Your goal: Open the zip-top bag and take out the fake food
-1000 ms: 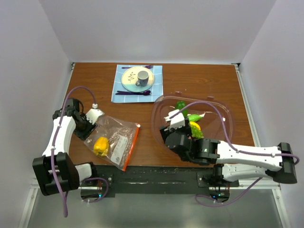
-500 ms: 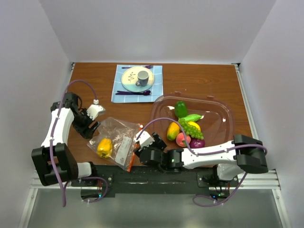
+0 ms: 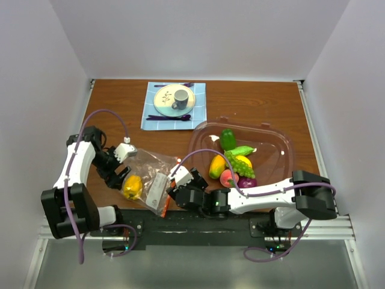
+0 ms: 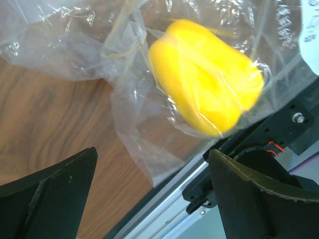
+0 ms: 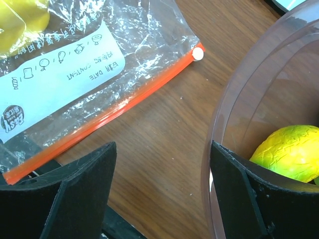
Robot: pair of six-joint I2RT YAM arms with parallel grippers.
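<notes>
The zip-top bag (image 3: 153, 171) lies flat at the near left, its orange-red zipper strip (image 5: 109, 105) on the right edge with a white slider (image 5: 198, 53). A yellow fake pepper (image 3: 132, 187) is inside it and shows in the left wrist view (image 4: 204, 74). My left gripper (image 3: 118, 176) is open at the bag's left side, jaws on either side of the bag's corner (image 4: 154, 199). My right gripper (image 3: 172, 191) is open and empty over bare wood (image 5: 159, 199), between the zipper strip and the bowl. Other fake food, including a green pepper (image 3: 227, 138) and a grape bunch (image 3: 241, 170), lies in the bowl.
The large clear pinkish bowl (image 3: 283, 139) stands at the right; its rim (image 5: 224, 124) is close to my right finger. A plate with a grey cup (image 3: 173, 99) and purple cutlery sits on a blue cloth at the back. The black rail runs along the near table edge (image 4: 279, 124).
My right gripper has left the bowl and swung left to the bag's zipper edge. My left gripper has moved nearer, to the bag's left side by the yellow pepper.
</notes>
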